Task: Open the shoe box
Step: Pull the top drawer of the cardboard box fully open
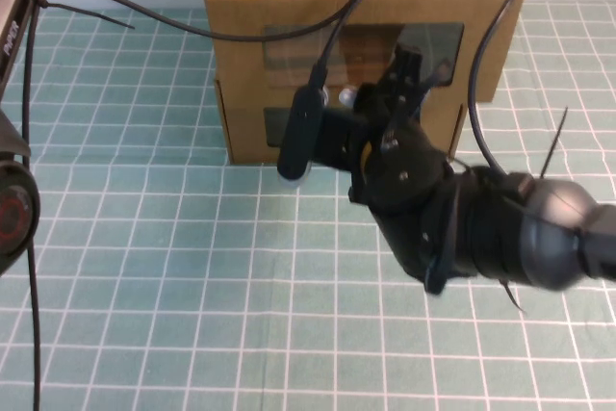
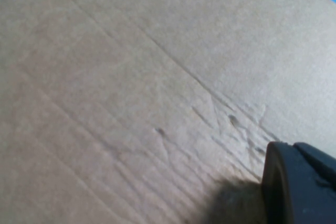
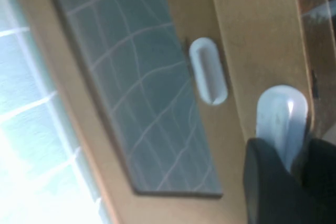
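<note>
We are seeing the shoe box (image 1: 241,55) standing at the far middle of the green gridded mat (image 1: 144,238); the right gripper (image 1: 422,69) is reaching its windowed front and pinching a white handle (image 3: 282,114), with a second white handle (image 3: 207,77) lying just beside. The left gripper (image 2: 302,184) is hovering close against plain cardboard; we cannot tell whether it is open or closed.

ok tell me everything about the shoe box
The shoe box is brown cardboard, upright at the far side of the checked mat. Its front has two stacked clear windows with two white handles on the band between them. A dark gap shows below its top edge. The right gripper is at the front by a handle; the left gripper sits close to plain cardboard.
</note>
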Motion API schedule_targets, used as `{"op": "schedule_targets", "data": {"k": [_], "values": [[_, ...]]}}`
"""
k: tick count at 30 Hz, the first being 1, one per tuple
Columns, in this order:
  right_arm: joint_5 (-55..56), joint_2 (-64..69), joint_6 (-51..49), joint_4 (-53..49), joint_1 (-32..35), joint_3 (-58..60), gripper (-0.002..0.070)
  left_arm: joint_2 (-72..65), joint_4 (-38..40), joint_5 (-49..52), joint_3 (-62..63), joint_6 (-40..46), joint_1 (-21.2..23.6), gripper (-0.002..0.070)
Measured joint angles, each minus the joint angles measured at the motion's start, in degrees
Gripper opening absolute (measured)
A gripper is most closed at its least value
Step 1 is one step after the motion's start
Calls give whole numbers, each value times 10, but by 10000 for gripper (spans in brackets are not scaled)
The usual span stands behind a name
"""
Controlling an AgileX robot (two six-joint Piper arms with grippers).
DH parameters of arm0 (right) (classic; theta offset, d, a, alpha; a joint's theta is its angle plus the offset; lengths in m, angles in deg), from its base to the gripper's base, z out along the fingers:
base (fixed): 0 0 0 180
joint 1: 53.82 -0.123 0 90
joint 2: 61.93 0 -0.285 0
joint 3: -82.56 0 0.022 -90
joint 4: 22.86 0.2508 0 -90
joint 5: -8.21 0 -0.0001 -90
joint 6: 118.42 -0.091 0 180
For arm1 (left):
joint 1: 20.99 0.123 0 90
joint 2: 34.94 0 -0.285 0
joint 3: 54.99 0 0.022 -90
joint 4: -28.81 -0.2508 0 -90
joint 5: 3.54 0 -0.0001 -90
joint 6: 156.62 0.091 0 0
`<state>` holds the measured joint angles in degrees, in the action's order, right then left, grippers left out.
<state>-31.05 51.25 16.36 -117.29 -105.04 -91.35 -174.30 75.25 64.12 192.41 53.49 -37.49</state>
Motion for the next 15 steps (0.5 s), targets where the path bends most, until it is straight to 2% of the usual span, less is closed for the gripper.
{"op": "schedule_targets", "data": {"k": [8,15], "values": [[-45,-65,-40,33,-71,78,113,0,0,0,0,0,0,-7],[-83,-117,-44,115,-142,117,112,0,0,0,0,0,0,-7]]}}
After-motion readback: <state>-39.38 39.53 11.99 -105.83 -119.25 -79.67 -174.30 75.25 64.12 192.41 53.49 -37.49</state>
